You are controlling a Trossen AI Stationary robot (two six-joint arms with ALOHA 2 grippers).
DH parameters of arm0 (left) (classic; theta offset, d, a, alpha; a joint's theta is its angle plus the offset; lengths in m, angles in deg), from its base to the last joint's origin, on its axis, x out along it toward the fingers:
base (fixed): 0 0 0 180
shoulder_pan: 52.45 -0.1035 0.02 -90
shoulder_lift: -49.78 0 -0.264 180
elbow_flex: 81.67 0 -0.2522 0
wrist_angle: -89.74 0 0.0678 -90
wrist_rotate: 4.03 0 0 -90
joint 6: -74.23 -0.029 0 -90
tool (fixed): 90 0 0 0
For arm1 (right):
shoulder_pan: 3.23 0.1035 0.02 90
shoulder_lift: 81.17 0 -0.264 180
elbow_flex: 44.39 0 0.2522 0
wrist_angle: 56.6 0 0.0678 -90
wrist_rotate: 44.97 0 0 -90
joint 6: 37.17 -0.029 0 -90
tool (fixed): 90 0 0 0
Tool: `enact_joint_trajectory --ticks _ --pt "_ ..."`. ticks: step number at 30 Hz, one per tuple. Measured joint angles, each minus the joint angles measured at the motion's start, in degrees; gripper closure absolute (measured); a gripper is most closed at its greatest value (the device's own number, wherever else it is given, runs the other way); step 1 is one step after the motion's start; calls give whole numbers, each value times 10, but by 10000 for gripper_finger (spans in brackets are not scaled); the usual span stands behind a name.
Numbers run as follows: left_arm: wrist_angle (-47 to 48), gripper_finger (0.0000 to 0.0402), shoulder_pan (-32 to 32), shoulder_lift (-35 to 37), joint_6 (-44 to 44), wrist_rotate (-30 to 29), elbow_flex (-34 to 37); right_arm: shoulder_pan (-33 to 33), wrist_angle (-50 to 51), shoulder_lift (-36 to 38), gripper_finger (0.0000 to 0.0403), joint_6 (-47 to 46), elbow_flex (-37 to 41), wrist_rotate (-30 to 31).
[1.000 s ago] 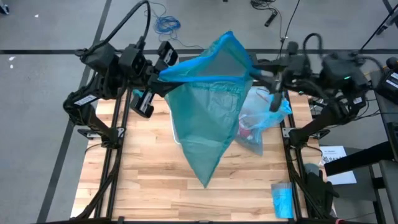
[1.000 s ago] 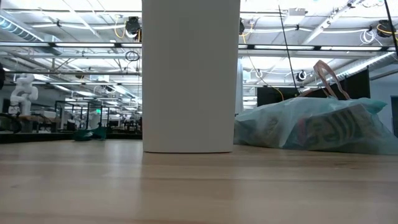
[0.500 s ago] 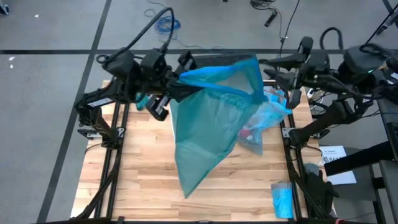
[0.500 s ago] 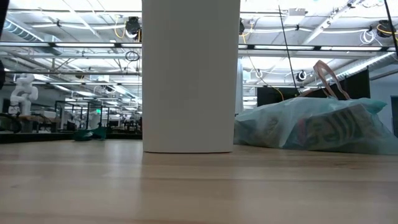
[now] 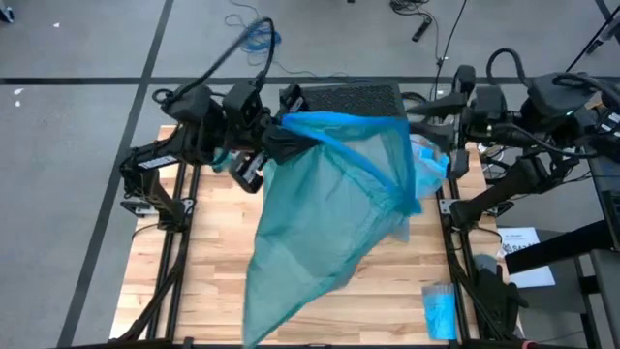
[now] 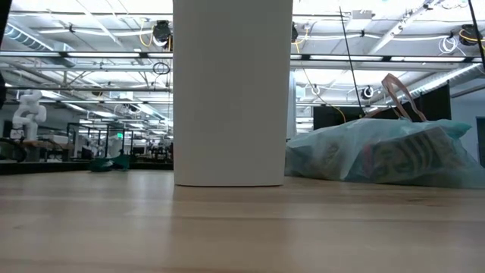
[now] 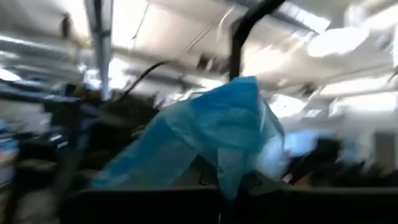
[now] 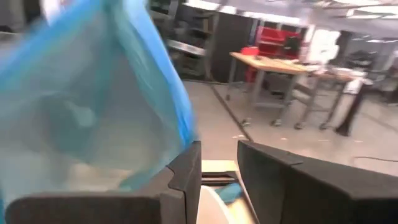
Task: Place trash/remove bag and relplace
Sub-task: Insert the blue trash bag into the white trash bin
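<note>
Table (image 5: 223, 291) of pale wood planks carries the whole setup, with one dark arm at each side. A teal-green bag (image 5: 325, 228) hangs spread above it, its mouth stretched between the two arms at the far edge and its closed end drooping toward the near edge. In the low view, a white bin (image 6: 232, 91) stands upright on the tabletop. Beside the bin lies the pale sky-blue bag (image 6: 383, 155), filled and slumped on the wood; in the high view only a small part (image 5: 431, 165) shows past the teal-green bag. The left gripper (image 5: 281, 136) holds the left side of the teal-green bag's rim, fingers pressed together on the plastic. The right gripper (image 5: 426, 121) is at the right side of the rim; in the right wrist view its fingers (image 8: 186, 171) stand slightly apart with the film against the inner one. A small folded blue packet (image 5: 439, 310) lies at the near right corner.
</note>
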Motion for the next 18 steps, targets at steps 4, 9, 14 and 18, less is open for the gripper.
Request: enact_joint_trajectory --ticks 4,9,14,18 --pt "54 402 -37 7 -24 5 0 7 28 -16 307 -15 0 -9" --pt "66 402 -68 7 -24 28 0 25 14 -32 333 1 1 43" --pt "98 402 -84 8 -25 29 0 31 -24 -32 359 15 0 51" --pt "167 402 -107 8 -49 29 0 31 -32 -32 364 14 0 50"
